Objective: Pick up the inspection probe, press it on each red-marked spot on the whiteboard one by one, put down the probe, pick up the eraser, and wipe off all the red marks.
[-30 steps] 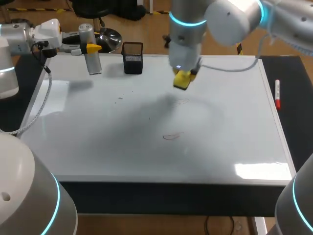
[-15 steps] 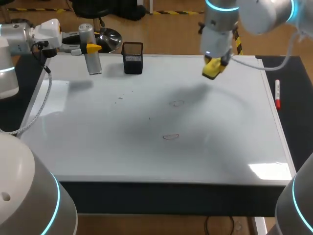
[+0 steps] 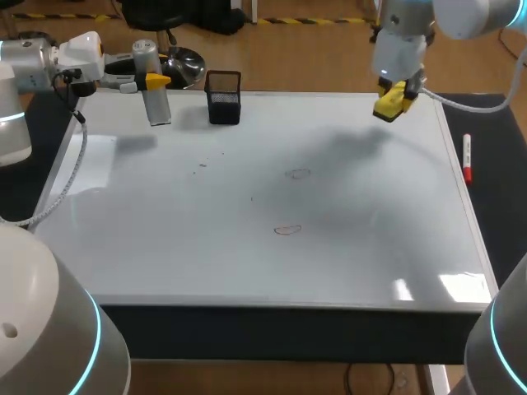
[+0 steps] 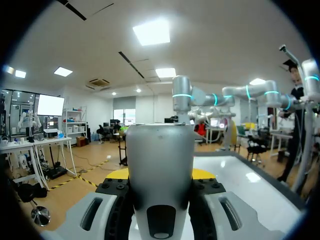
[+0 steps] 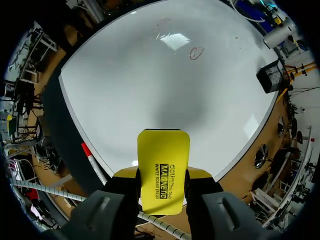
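A: Starting at the left, what has the left claw [image 3: 153, 81] got?

B: It's gripping the inspection probe [image 3: 156, 97], a silver cylinder. One finger on each side, at about mid-height. It's at the far left corner of the whiteboard [image 3: 370, 255].

A: Which way does the probe point?

B: Long axis is close to vertical, rounded cap up. The base hangs in the air above the board. The left wrist view shows the barrel filling the gap between the yellow tips.

A: Next thing along?

B: A black mesh holder [image 3: 223, 97], just right of the probe and not touching it. It stands on the far edge of the board.

A: Any marks?

B: Two red marks. One loop [image 3: 298, 173] is near the board's middle. A second loop [image 3: 287, 230] is nearer the front edge. There are also faint specks [image 3: 203, 164] left of them, too small to tell more.

A: And the right side?

B: The right claw [image 3: 394, 97] is over the board's far right corner, closed on the yellow eraser [image 5: 164, 170]. Its shadow falls on the board below, so the eraser is held off the surface.

A: How does the eraser sit?

B: It's sandwiched flat between the fingers. Its long axis runs out along them and its rounded end sticks out past the tips toward the board. In the head view it hangs tilted. Both loops are well ahead of it.

A: Anything further right?

B: A red-capped marker [image 3: 467, 156] on the dark desk beside the board's right edge. It lies parallel to that edge.
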`<move>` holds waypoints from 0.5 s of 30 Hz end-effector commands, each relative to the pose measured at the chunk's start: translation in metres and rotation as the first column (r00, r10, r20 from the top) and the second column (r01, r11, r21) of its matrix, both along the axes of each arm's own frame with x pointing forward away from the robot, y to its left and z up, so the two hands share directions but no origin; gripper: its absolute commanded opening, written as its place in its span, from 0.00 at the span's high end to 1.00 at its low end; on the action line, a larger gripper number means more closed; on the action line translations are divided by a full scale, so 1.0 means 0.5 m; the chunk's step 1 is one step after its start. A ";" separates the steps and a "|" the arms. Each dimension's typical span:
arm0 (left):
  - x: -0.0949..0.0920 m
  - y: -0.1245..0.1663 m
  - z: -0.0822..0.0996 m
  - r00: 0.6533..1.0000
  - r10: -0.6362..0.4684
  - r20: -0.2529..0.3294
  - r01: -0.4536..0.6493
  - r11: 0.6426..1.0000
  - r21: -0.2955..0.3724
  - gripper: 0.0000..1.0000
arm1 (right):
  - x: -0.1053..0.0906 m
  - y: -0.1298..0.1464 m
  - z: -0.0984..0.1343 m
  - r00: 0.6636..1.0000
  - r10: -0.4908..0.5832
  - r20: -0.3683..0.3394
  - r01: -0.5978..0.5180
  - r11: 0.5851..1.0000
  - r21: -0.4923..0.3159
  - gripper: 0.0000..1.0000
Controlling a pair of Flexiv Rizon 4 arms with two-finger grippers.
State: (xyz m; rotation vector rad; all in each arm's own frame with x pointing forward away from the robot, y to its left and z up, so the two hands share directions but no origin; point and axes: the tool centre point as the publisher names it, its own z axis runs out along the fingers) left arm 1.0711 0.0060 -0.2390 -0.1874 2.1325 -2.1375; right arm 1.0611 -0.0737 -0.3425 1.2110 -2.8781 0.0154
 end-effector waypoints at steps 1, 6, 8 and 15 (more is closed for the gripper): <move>-0.001 -0.001 0.003 1.000 0.002 0.000 -0.002 1.000 0.002 1.00 | 0.023 -0.016 -0.004 0.999 -0.014 -0.032 0.014 1.000 0.007 1.00; -0.001 -0.001 0.003 1.000 0.002 0.000 -0.002 1.000 0.002 1.00 | 0.024 -0.030 -0.005 0.999 -0.025 -0.027 0.026 1.000 0.013 1.00; -0.001 -0.001 0.003 1.000 0.002 0.000 -0.002 1.000 0.002 1.00 | 0.024 -0.032 -0.004 0.999 -0.029 -0.023 0.029 1.000 0.011 1.00; -0.001 -0.001 0.003 1.000 0.002 0.000 -0.002 1.000 0.002 1.00 | 0.021 -0.037 0.001 0.999 -0.029 -0.019 0.029 1.000 -0.011 1.00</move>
